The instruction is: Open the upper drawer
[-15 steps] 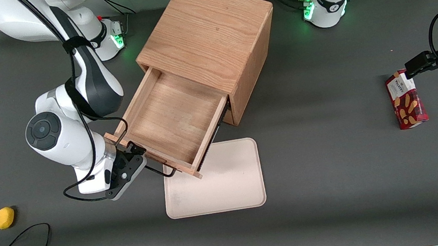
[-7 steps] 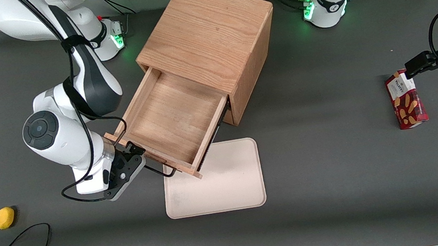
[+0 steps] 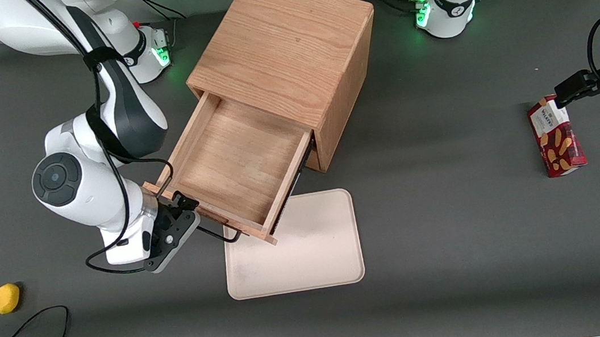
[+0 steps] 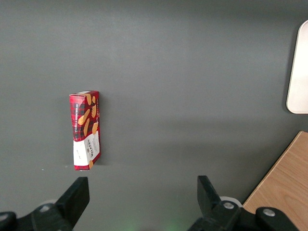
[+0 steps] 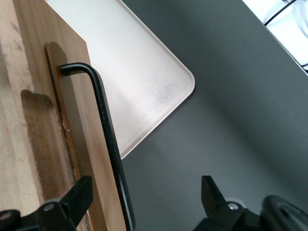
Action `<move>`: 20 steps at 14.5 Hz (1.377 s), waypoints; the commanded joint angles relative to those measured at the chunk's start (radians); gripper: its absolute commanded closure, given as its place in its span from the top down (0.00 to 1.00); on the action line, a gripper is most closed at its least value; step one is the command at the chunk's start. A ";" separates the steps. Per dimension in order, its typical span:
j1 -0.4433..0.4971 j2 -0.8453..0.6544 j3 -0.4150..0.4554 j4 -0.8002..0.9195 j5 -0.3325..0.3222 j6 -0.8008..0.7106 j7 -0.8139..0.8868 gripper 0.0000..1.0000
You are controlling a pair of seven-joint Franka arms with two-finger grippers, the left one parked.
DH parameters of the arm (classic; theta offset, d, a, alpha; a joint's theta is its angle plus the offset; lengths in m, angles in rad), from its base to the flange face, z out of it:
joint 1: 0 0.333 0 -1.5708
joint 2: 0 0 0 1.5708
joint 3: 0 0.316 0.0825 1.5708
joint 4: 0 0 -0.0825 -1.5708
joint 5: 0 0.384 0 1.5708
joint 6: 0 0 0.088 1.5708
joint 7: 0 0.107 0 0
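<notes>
1. Jaws: the right arm's gripper (image 3: 182, 214) (image 5: 144, 204) stands spread apart at the drawer front, the black wire bar handle (image 3: 221, 236) (image 5: 107, 139) running between the two fingers, which do not clamp it.
2. Upper drawer (image 3: 234, 168): pulled well out of the oak cabinet (image 3: 285, 50), its inside bare wood.
3. Tray (image 3: 310, 247) (image 5: 139, 86): cream, flat on the worktop (image 3: 456, 229), partly under the drawer's front corner.
4. Lemon (image 3: 6, 298): yellow, toward the working arm's end.
5. Biscuit box (image 3: 556, 143) (image 4: 85, 130): red, lying toward the parked arm's end.
</notes>
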 commanded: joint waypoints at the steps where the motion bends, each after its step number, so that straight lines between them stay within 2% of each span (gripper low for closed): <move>1: 0.005 0.001 0.009 0.010 0.015 -0.019 -0.015 1.00; 13: -0.003 -0.010 0.000 0.044 0.015 -0.022 -0.007 1.00; 20: -0.003 -0.016 -0.027 0.283 0.014 -0.298 0.085 1.00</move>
